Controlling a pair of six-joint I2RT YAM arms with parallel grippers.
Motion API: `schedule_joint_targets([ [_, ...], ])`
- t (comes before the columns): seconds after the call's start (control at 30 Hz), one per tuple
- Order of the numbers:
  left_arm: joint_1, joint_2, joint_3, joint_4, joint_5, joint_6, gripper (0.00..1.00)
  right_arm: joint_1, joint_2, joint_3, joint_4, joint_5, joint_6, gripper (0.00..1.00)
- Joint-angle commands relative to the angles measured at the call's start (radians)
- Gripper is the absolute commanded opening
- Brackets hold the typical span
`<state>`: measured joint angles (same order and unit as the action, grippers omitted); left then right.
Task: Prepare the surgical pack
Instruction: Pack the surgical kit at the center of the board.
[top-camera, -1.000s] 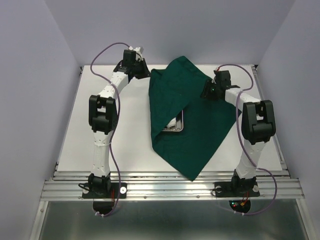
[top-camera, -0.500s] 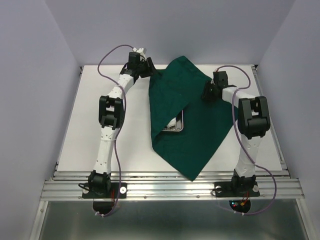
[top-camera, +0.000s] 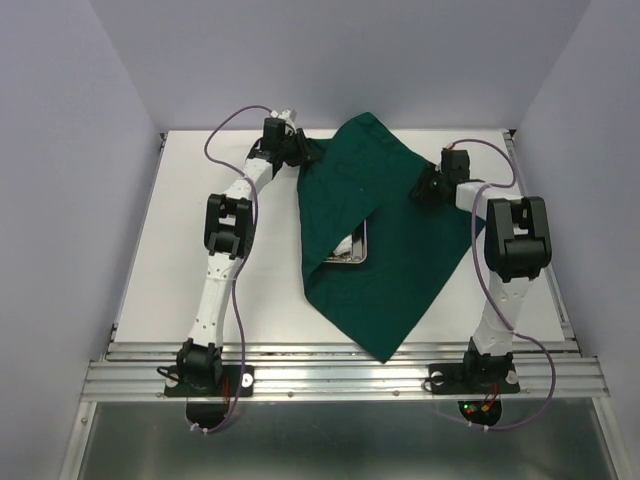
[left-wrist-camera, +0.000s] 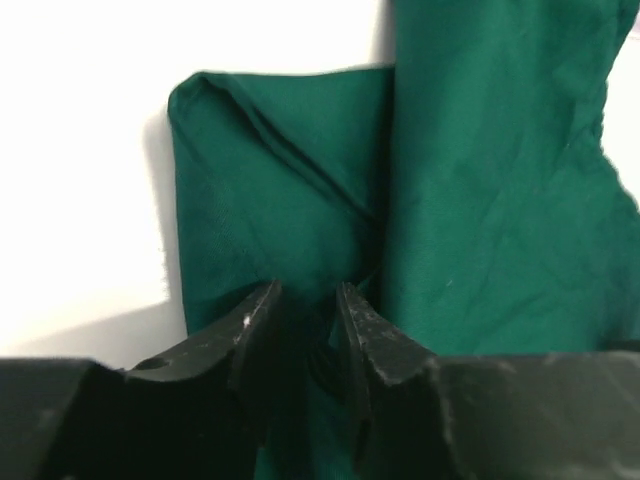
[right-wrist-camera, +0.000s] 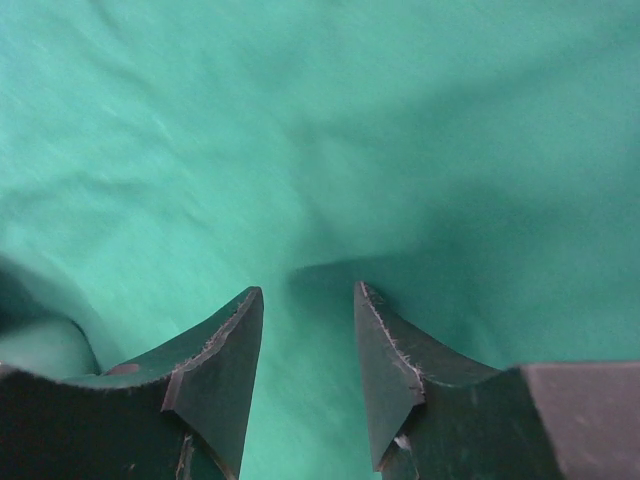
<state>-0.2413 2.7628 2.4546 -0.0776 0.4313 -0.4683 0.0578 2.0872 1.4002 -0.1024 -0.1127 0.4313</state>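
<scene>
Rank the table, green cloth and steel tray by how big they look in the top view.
1. table: largest.
2. green cloth: covers much of the table's middle and right.
3. steel tray: smallest, but the cloth hides part of it, so its full size isn't shown.

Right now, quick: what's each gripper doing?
Left gripper: jaws slightly apart at a folded corner of the drape; cannot tell if they grip it.
Right gripper: jaws open over the drape, holding nothing.
</scene>
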Motion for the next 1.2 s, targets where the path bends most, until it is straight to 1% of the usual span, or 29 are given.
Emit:
schedule_joint_targets([
  [0.0,-0.006,-0.063,-0.089,-0.013,0.044,0.005,0.29,-0.026,-0.038,-0.172,-0.129,0.022,0.015,0.48],
  [0.07,-0.006,-0.097,-0.176,-0.021,0.055,0.007,0.15,-0.026,-0.081,-0.223,-0.129,0.008,0.023,0.48],
  [0.1,-0.007,-0.118,-0.205,-0.031,0.064,0.011,0.01,-0.026,-0.091,-0.265,-0.131,-0.010,0.024,0.48],
  [0.13,-0.007,-0.130,-0.230,-0.040,0.061,0.013,0.00,-0.026,-0.101,-0.282,-0.137,-0.018,0.026,0.48],
  [0.23,-0.012,-0.201,-0.386,-0.042,0.054,0.028,0.00,-0.026,-0.136,-0.340,-0.146,-0.045,0.020,0.48],
  [0.4,-0.016,-0.320,-0.541,-0.048,0.024,0.083,0.00,-0.026,-0.214,-0.438,-0.161,-0.080,0.024,0.48],
  [0.5,-0.018,-0.359,-0.543,-0.095,0.001,0.111,0.00,-0.026,-0.280,-0.461,-0.177,-0.090,0.015,0.48],
  [0.63,-0.018,-0.382,-0.485,-0.082,-0.005,0.111,0.00,-0.026,-0.342,-0.423,-0.192,-0.052,-0.008,0.49],
  [0.7,-0.019,-0.373,-0.425,-0.074,0.001,0.088,0.00,-0.026,-0.342,-0.361,-0.192,-0.041,-0.017,0.50],
  [0.73,-0.019,-0.358,-0.407,-0.074,0.004,0.082,0.05,-0.026,-0.337,-0.337,-0.191,-0.041,-0.020,0.50],
  [0.77,-0.019,-0.348,-0.370,-0.074,0.010,0.076,0.08,-0.026,-0.319,-0.311,-0.186,-0.038,-0.022,0.50],
  [0.83,-0.021,-0.313,-0.335,-0.076,0.037,0.062,0.13,-0.010,-0.296,-0.235,-0.152,-0.039,-0.025,0.51],
  [0.87,-0.021,-0.299,-0.300,-0.079,0.046,0.059,0.14,0.013,-0.258,-0.202,-0.140,-0.042,-0.026,0.51],
  [0.97,-0.021,-0.252,-0.240,-0.091,0.057,0.053,0.15,0.065,-0.170,-0.019,-0.137,-0.039,-0.069,0.55],
  [1.0,-0.021,-0.241,-0.229,-0.091,0.061,0.050,0.15,0.095,-0.103,0.038,-0.155,0.008,-0.106,0.56],
  [1.03,-0.021,-0.224,-0.221,-0.090,0.063,0.049,0.15,0.096,-0.066,0.151,-0.160,0.021,-0.124,0.57],
  [1.07,-0.021,-0.212,-0.200,-0.087,0.066,0.049,0.15,0.105,-0.031,0.205,-0.158,0.022,-0.138,0.57],
  [1.1,-0.021,-0.200,-0.186,-0.091,0.070,0.048,0.15,0.105,0.040,0.259,-0.155,0.030,-0.150,0.60],
  [1.13,-0.020,-0.169,-0.168,-0.100,0.075,0.048,0.15,0.105,0.077,0.375,-0.160,0.037,-0.163,0.63],
  [1.17,-0.019,-0.155,-0.133,-0.119,0.080,0.049,0.15,0.105,0.114,0.437,-0.166,0.041,-0.178,0.71],
])
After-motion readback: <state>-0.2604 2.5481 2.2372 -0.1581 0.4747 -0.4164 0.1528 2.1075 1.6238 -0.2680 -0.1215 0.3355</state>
